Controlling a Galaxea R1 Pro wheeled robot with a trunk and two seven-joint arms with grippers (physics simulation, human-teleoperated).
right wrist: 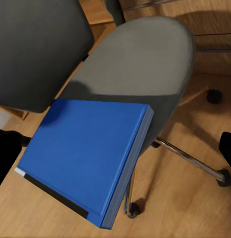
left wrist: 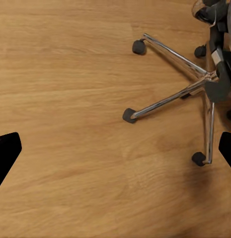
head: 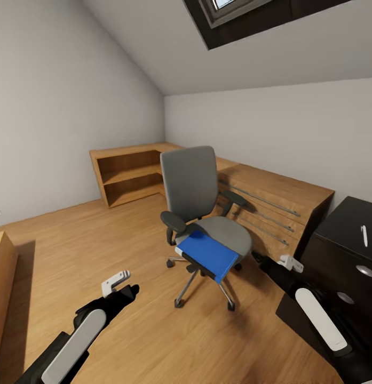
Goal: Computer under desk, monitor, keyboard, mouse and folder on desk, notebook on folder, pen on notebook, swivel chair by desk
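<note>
The grey swivel chair (head: 191, 184) stands mid-floor on its chrome star base (left wrist: 204, 79). A bright blue folder (head: 207, 255) lies on the front of its seat (right wrist: 140, 64), overhanging the edge; it appears large as the folder (right wrist: 85, 153) in the right wrist view. The black desk (head: 348, 216) is at the right edge, with a whitish pen (head: 364, 235) on top. My right gripper (head: 290, 262) hovers open just right of the seat, its gripper (right wrist: 115, 148) pointed at the folder. My left gripper (head: 115, 282) hangs open over bare floor left of the chair, the gripper (left wrist: 115, 153) empty.
A light wooden drawer chest (head: 271, 202) runs along the far wall behind the chair, joined to an open wooden shelf unit (head: 129, 173) in the corner. Another wooden piece (head: 1, 282) sits at the left edge. Wooden floor (head: 100, 240) lies open left of the chair.
</note>
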